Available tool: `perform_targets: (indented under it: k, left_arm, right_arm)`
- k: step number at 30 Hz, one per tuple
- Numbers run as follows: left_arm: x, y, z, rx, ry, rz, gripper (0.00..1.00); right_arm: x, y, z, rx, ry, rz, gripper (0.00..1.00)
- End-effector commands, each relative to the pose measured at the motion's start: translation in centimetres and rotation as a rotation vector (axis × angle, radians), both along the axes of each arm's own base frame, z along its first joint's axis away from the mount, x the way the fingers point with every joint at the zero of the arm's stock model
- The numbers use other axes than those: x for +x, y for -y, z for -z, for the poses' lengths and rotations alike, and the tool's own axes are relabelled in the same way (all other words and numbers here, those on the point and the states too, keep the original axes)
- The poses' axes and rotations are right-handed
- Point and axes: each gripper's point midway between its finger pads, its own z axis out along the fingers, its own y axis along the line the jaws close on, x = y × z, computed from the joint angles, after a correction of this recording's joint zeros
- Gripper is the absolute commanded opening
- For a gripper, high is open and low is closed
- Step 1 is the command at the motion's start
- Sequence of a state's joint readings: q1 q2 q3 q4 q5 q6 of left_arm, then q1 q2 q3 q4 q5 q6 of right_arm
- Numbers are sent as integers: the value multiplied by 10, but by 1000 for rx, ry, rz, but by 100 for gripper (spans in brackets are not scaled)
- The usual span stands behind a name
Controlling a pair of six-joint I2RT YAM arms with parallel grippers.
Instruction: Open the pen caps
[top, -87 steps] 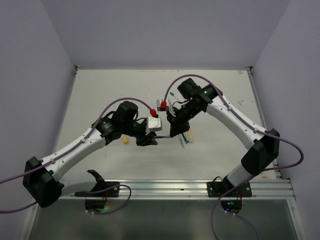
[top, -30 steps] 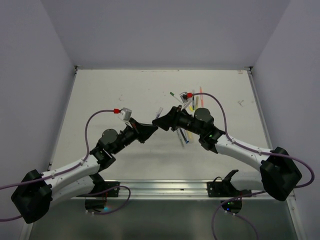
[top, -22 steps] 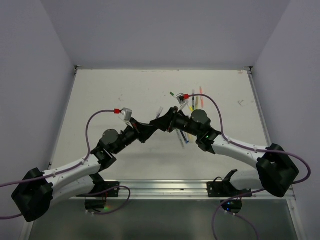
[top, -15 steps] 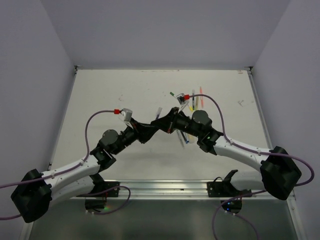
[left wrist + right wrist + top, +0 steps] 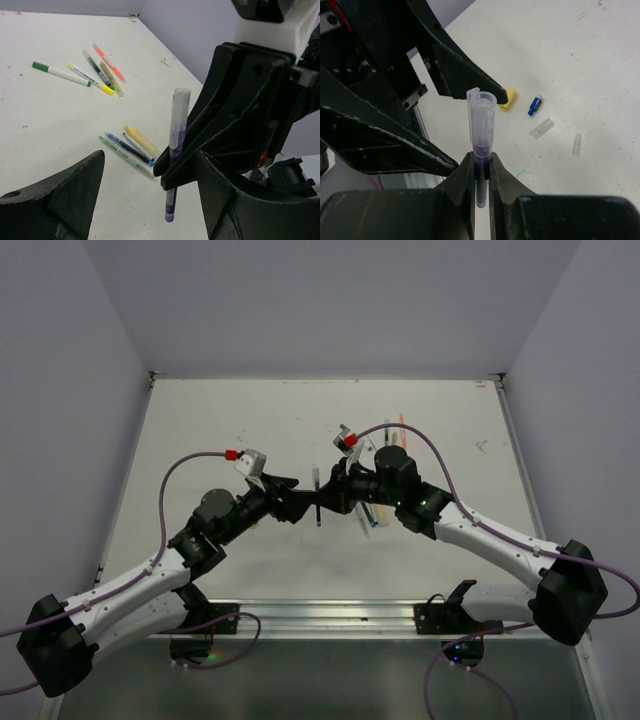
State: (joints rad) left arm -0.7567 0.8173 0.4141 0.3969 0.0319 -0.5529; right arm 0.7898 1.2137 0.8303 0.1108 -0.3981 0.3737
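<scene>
While the right claw (image 5: 481, 160) is clamping the slim purple pen (image 5: 480, 184) upright by its barrel above the table (image 5: 580, 65), the left claw (image 5: 150, 162) is hanging open close by its light, slick, clear cap (image 5: 482, 117), which is probably calling for a square pinch at mid-length.

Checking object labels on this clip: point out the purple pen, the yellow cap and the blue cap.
purple pen (image 5: 481, 131), right wrist view, on its clear cap.
yellow cap (image 5: 508, 99), right wrist view, on its visible side.
blue cap (image 5: 535, 105), right wrist view, on its body's middle.
</scene>
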Motion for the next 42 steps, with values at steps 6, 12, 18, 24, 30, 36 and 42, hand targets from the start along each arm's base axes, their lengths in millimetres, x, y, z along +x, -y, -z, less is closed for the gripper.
perform_targets:
  k: [6, 12, 18, 24, 30, 36, 42]
  left_arm:
    - [9, 24, -45, 26, 83, 135, 73]
    - [8, 32, -43, 22, 66, 185, 60]
    - [7, 32, -36, 16, 36, 186, 56]
    - [0, 33, -32, -18, 14, 205, 53]
    - [-2, 32, -24, -40, -5, 206, 14]
    - [13, 17, -43, -82, 59, 80, 0]
    - [46, -31, -81, -147, 165, -245, 0]
  right_arm:
    - [-33, -3, 8, -91, 19, -258, 0]
    - [-35, -3, 4, -82, 30, -272, 0]
    - [-33, -4, 2, -76, 39, -267, 0]
    - [-29, -6, -2, -64, 45, -249, 0]
    - [-24, -9, -3, -58, 37, -231, 0]
    - [-25, -4, 18, -93, 8, -216, 0]
    - [-34, 6, 57, -166, -74, -207, 0]
